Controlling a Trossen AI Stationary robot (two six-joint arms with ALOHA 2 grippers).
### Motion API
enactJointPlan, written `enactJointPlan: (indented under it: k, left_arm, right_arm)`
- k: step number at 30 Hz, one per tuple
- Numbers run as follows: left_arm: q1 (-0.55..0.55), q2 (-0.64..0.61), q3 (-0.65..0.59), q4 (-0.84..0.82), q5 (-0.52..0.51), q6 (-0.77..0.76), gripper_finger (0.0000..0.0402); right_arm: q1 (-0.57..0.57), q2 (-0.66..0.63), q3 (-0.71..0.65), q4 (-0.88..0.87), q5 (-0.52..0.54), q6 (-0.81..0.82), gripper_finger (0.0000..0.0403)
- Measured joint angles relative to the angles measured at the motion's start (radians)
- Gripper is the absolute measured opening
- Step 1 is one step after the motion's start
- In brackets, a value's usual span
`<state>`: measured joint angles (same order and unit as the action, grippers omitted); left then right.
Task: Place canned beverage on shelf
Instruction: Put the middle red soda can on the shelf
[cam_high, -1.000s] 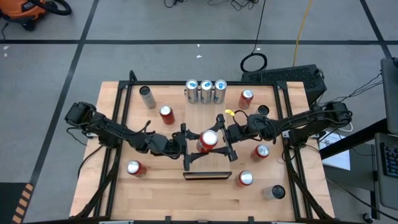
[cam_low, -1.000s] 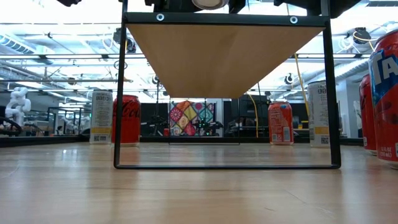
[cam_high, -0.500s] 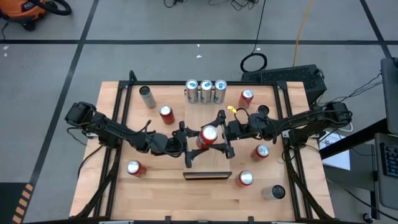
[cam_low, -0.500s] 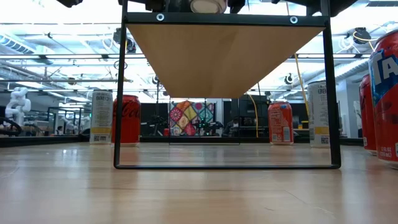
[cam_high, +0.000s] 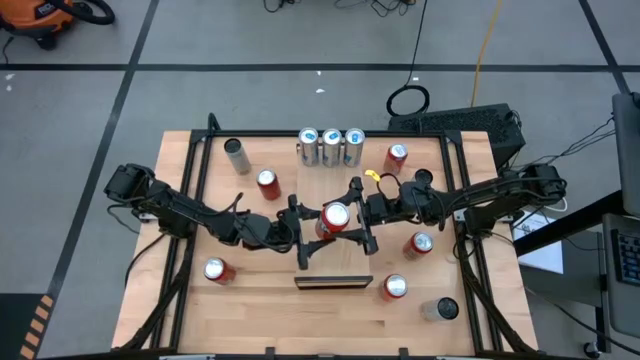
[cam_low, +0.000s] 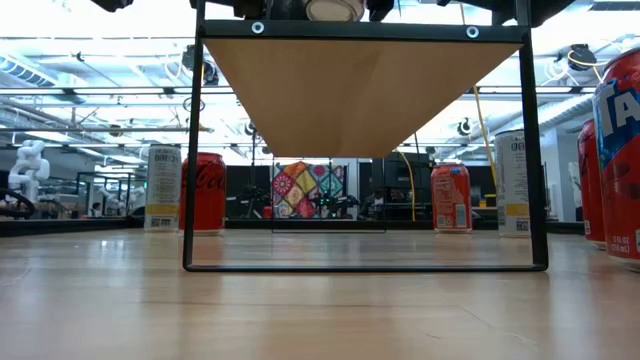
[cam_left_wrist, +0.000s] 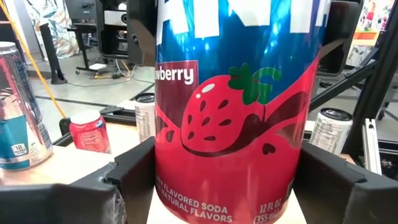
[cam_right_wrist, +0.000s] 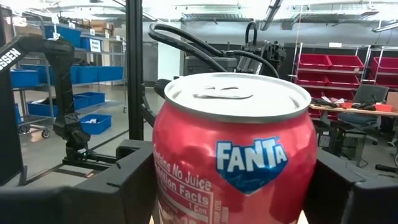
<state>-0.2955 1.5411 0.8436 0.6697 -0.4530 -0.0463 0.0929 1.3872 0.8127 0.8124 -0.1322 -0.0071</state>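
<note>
A red strawberry Fanta can (cam_high: 336, 216) sits between both grippers above the middle of the shelf (cam_high: 335, 262). The shelf is a pale wood panel on a black frame, seen from below in the low view (cam_low: 360, 90). My left gripper (cam_high: 312, 228) comes at the can from the table's left and my right gripper (cam_high: 356, 218) from the right. Both are shut on the can. The can's silvery base (cam_low: 335, 8) shows just above the shelf's front bar. Whether it touches the panel, I cannot tell. My left gripper pinches the can's lower body (cam_left_wrist: 168, 180) between its two fingers (cam_left_wrist: 134, 177), one on each side. They come in level from the table's left. The can stands upright. My right gripper pinches the can's body below the rim (cam_right_wrist: 165, 174) between its two fingers (cam_right_wrist: 127, 180). They come in from the table's right, about level.
Three silver cans (cam_high: 331, 146) stand in a row at the far edge. Red cans (cam_high: 267, 183) (cam_high: 397, 157) (cam_high: 215, 269) (cam_high: 420, 243) (cam_high: 395, 287) stand around the shelf. Grey cans (cam_high: 237, 156) (cam_high: 440, 309) stand at the far left and near right.
The can's top has shifted a little toward the table's far edge, and the can stands more upright between the two grippers. Both arms have stayed where they were.
</note>
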Motion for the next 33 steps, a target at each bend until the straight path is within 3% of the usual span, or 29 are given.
enactJointPlan:
  k: [5, 11, 17, 23, 29, 33]
  left_arm:
    - [-0.001, -0.004, 0.002, -0.02, -0.019, 0.02, 0.0343]
    - [0.0, -0.089, 0.003, -0.179, -0.04, 0.033, 0.0385]
    - [-0.007, -0.232, 0.002, -0.454, -0.121, 0.027, 0.039]
    - [-0.008, -0.362, 0.002, -0.682, -0.126, 0.026, 0.039]
    - [-0.008, -0.414, 0.002, -0.758, -0.125, 0.026, 0.0391]
    - [-0.014, -0.413, 0.001, -0.77, -0.117, 0.018, 0.0391]
  right_arm:
    - [0.0, 0.0, 0.0, -0.007, 0.002, 0.01, 0.028]
    - [-0.03, -0.013, -0.002, -0.01, -0.003, 0.009, 0.028]
    - [-0.083, -0.018, -0.002, -0.004, -0.002, -0.011, 0.0279]
    - [-0.135, -0.017, 0.044, -0.086, 0.002, -0.05, 0.0279]
    - [-0.152, 0.035, 0.176, -0.279, 0.001, -0.149, 0.0279]
    - [-0.153, 0.073, 0.212, -0.294, 0.01, -0.187, 0.0279]
